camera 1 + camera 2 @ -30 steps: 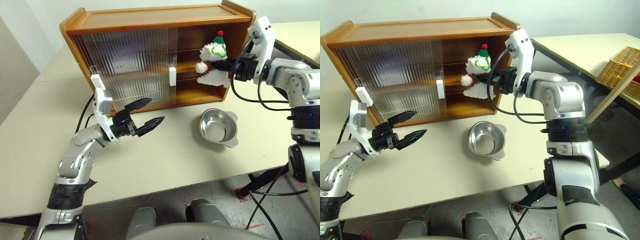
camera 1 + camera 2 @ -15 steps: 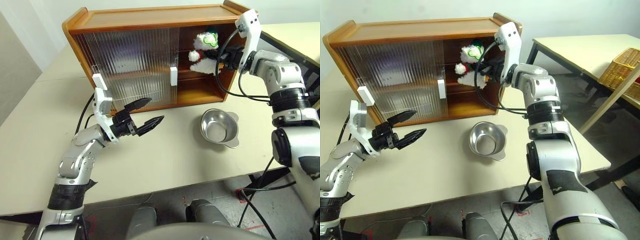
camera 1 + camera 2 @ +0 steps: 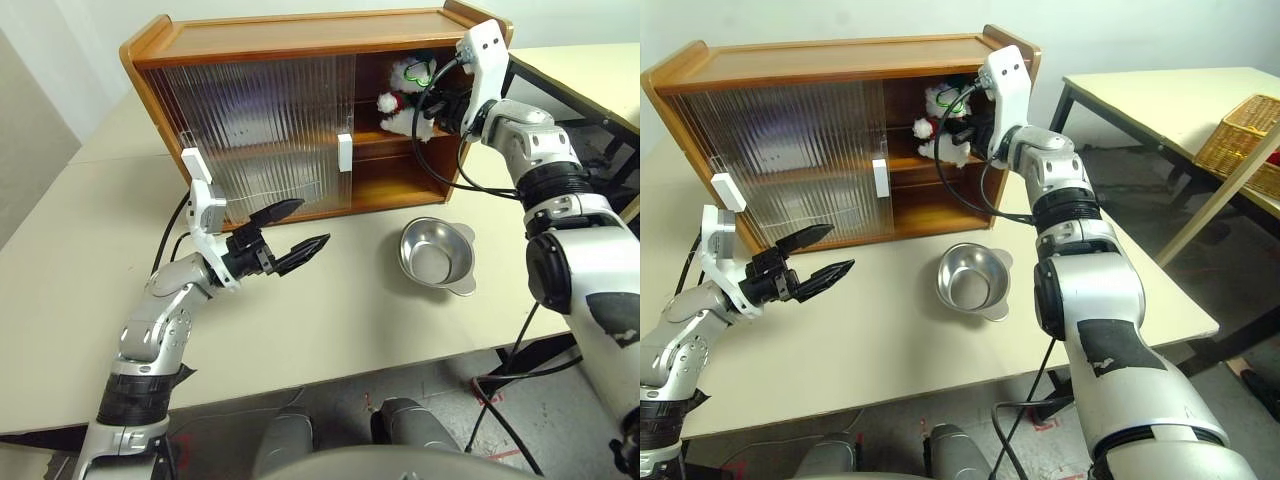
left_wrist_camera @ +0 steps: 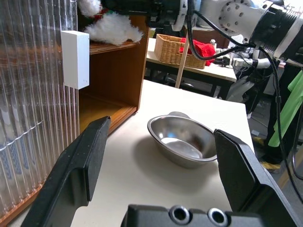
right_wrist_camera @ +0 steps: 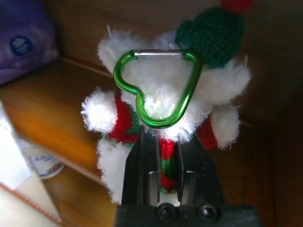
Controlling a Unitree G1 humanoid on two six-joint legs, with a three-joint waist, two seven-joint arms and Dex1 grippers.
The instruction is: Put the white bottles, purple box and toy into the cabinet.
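The toy, a white plush with a red-green scarf, a green hat and a green heart-shaped clip, is in the open right end of the cabinet, over the upper shelf. My right gripper reaches into that opening and is shut on the toy's scarf. The purple box lies further in on the same shelf. Lower down inside sits a blurred white bottle. My left gripper hovers open over the table in front of the cabinet's sliding doors, holding nothing.
A round steel bowl stands on the table in front of the cabinet's open end. The ribbed sliding doors with white handles cover the cabinet's left and middle. A wicker basket sits on a second table to the right.
My right gripper has carried the toy up and deeper into the cabinet, from in front of the opening to over the upper shelf. The left arm has not moved.
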